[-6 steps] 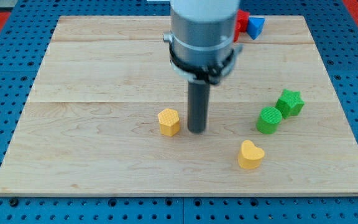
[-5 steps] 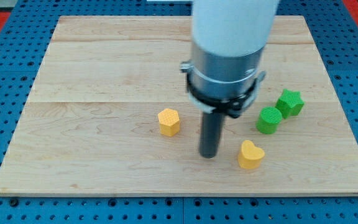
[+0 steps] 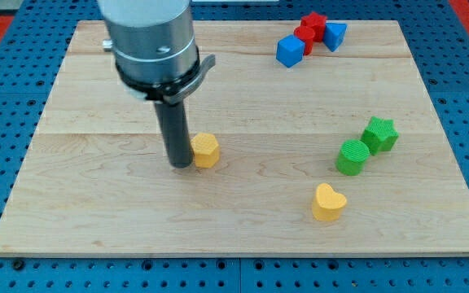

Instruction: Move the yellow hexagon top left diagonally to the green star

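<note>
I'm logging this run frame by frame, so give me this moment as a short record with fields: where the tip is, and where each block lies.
tip: my tip sits against the left side of the yellow hexagon
target: green star, far toward the view's right of the hexagon
beside star: green cylinder, touching it on its lower left
yellow heart: alone, near the view's bottom, below the cylinder
top cluster: blue cube, red block and another blue block, bunched together
surface: wooden board

My tip [image 3: 181,163] touching yellow hexagon [image 3: 206,150] on its left, green star [image 3: 379,133] far right
</note>
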Available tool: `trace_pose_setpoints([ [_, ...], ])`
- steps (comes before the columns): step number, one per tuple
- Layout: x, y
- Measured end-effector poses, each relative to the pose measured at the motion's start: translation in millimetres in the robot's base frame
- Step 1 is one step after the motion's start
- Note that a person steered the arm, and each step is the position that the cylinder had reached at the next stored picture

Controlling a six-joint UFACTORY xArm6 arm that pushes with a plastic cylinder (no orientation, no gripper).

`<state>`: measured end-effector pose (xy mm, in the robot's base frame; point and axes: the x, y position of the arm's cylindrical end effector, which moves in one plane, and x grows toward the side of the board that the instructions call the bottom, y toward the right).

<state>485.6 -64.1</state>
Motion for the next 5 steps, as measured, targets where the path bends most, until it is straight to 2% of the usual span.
trace_pose_setpoints([
  [1,-2,103],
  [2,-8,146],
  [3,-8,85],
  [4,-12,58],
  [5,-36,99],
])
